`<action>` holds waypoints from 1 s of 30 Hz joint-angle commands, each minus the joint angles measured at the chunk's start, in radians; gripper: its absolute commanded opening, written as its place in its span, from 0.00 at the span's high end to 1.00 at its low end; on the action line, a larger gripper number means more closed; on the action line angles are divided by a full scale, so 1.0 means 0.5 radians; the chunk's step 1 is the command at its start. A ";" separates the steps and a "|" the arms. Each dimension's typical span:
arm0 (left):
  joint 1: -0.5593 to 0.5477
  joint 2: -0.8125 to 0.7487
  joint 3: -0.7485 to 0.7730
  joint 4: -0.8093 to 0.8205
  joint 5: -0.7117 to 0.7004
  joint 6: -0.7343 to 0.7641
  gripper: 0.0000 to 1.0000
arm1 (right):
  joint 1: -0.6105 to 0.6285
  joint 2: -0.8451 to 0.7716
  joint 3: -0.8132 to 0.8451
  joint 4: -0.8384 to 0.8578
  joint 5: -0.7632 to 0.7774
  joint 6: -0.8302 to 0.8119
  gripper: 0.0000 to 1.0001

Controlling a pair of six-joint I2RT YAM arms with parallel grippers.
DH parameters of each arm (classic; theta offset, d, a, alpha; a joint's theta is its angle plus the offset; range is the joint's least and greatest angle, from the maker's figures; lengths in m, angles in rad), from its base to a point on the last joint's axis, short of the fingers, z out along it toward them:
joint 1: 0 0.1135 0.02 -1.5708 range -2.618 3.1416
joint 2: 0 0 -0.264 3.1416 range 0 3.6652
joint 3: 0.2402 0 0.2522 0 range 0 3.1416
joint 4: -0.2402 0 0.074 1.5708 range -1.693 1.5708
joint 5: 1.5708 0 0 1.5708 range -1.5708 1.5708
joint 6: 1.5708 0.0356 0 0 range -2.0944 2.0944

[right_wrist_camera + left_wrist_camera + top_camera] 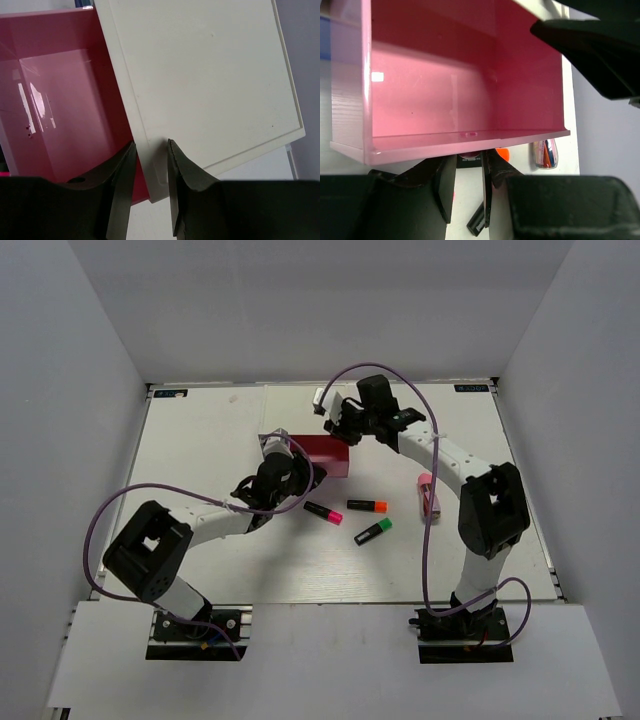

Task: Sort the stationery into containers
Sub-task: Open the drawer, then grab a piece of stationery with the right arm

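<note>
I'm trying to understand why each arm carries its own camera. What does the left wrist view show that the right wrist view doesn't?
Only the left wrist view: past the front lip of the pink drawer, a black highlighter and an orange cap. Only the right wrist view: the flat top of the white chest, its edge between the fingers of the right gripper. Both: the pink drawer's inside, with nothing visible in it.

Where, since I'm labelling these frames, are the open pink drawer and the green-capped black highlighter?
open pink drawer (445, 85): left wrist view, bare inner panel.
green-capped black highlighter (372, 532): top external view, barrel's middle.
</note>
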 commanded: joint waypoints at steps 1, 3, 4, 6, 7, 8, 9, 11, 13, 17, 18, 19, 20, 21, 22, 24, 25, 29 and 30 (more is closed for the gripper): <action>-0.034 -0.071 -0.062 -0.141 0.108 0.032 0.82 | -0.017 0.058 0.089 0.134 0.175 0.059 0.65; -0.034 -0.071 -0.062 -0.160 0.108 0.032 0.82 | -0.014 0.058 0.089 0.125 0.166 0.069 0.65; -0.034 -0.071 -0.062 -0.160 0.108 0.032 0.82 | -0.017 0.055 0.089 0.110 0.133 0.066 0.62; -0.015 -0.071 -0.062 -0.181 0.108 0.032 0.68 | -0.023 0.034 0.074 0.094 0.087 0.062 0.53; -0.015 -0.071 -0.040 -0.206 0.087 0.032 0.60 | -0.020 0.018 0.065 0.088 0.053 0.062 0.49; -0.015 -0.071 -0.019 -0.224 0.087 0.032 0.53 | -0.023 -0.003 0.047 0.082 0.001 0.066 0.42; -0.015 -0.071 -0.019 -0.246 0.057 0.032 0.48 | -0.023 -0.040 0.040 0.076 -0.039 0.069 0.39; 0.003 -0.089 0.003 -0.270 0.032 0.032 0.36 | -0.023 -0.071 -0.015 0.082 -0.076 0.069 0.34; 0.003 -0.089 0.021 -0.270 -0.011 0.032 0.33 | -0.029 -0.163 -0.064 0.116 -0.131 0.084 0.32; 0.003 -0.111 0.064 -0.289 -0.030 0.032 0.31 | -0.029 -0.316 -0.150 0.220 -0.131 0.151 0.32; 0.003 -0.135 0.085 -0.289 -0.048 0.050 0.31 | -0.029 -0.350 -0.156 0.226 -0.131 0.182 0.32; 0.003 -0.135 0.086 -0.289 -0.048 0.051 0.31 | -0.029 -0.371 -0.159 0.220 -0.137 0.185 0.32; 0.003 -0.156 0.086 -0.289 -0.048 0.051 0.31 | -0.035 -0.414 -0.168 0.214 -0.137 0.188 0.32; 0.003 -0.175 0.086 -0.307 -0.048 0.051 0.30 | -0.038 -0.439 -0.205 0.211 -0.137 0.194 0.32; 0.003 -0.211 0.086 -0.325 -0.048 0.072 0.30 | -0.041 -0.524 -0.226 0.211 -0.125 0.188 0.32; 0.003 -0.264 0.043 -0.356 -0.030 0.072 0.30 | -0.038 -0.656 -0.315 0.238 -0.058 0.197 0.32; 0.003 -0.300 0.018 -0.374 -0.030 0.093 0.30 | -0.041 -0.687 -0.343 0.254 -0.021 0.234 0.35; 0.003 -0.585 -0.193 -0.469 -0.011 0.072 0.27 | -0.069 -0.877 -0.558 0.346 0.301 0.506 0.49; 0.003 -0.738 -0.294 -0.497 0.016 0.054 0.27 | -0.099 -0.920 -0.588 0.279 0.316 0.544 0.53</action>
